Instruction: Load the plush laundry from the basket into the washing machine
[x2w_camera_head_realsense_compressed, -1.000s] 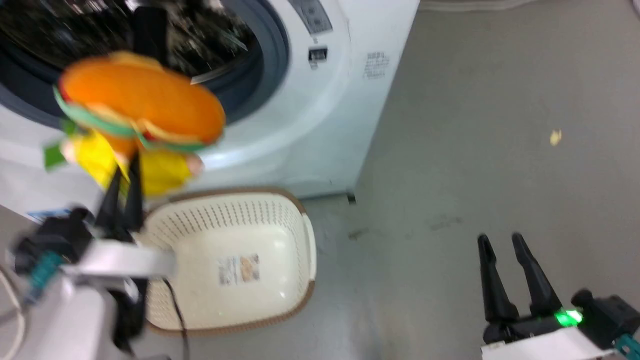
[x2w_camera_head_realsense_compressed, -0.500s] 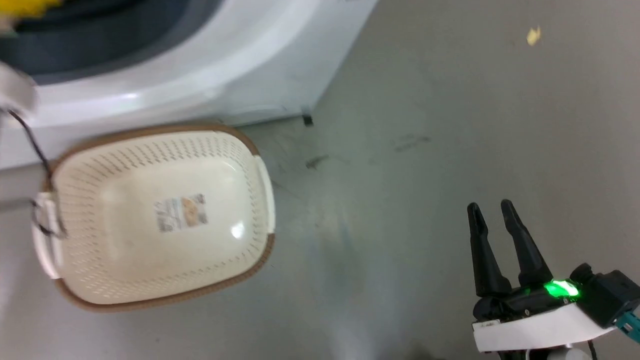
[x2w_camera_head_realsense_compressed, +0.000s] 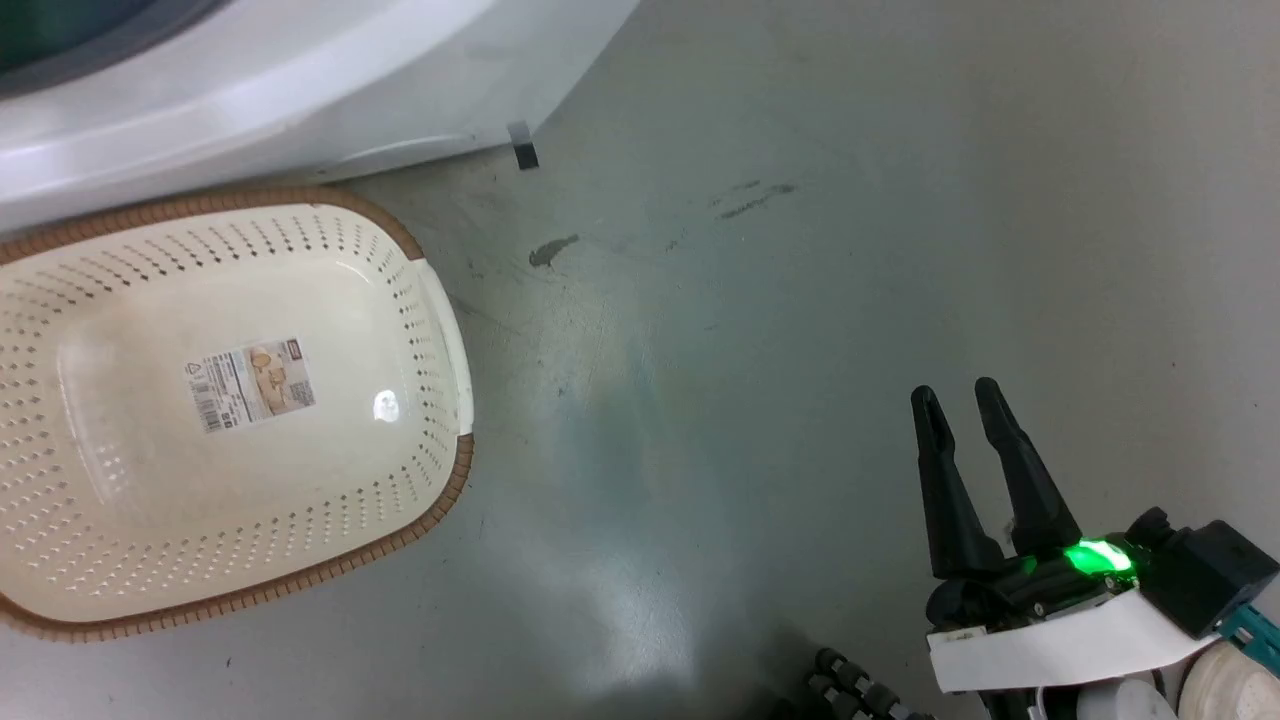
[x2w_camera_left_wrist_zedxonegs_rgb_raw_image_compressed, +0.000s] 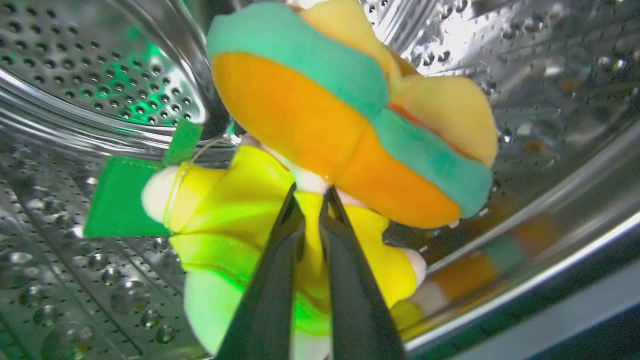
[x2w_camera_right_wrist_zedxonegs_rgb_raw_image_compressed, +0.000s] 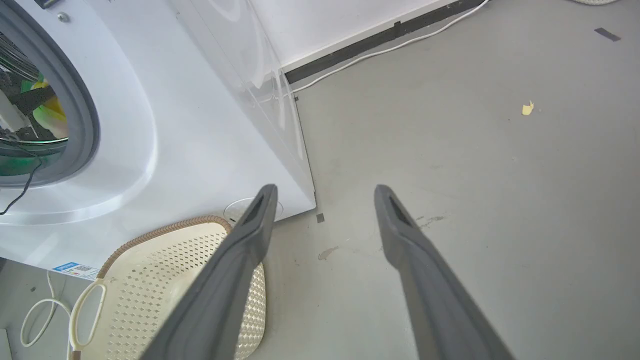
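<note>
Shiny perforated drum of the washing machine surrounds the plush laundry, pinched by its yellow cloth in the left gripper. Best to release deep and low, so nothing rolls out. Beyond, the basket lies empty; the right gripper is spread.

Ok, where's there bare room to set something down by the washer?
The basket is bare inside except its label sticker. Open grey floor runs between the basket, the washing machine and the right gripper. Crowded: the drum, where the left gripper holds the plush laundry.
</note>
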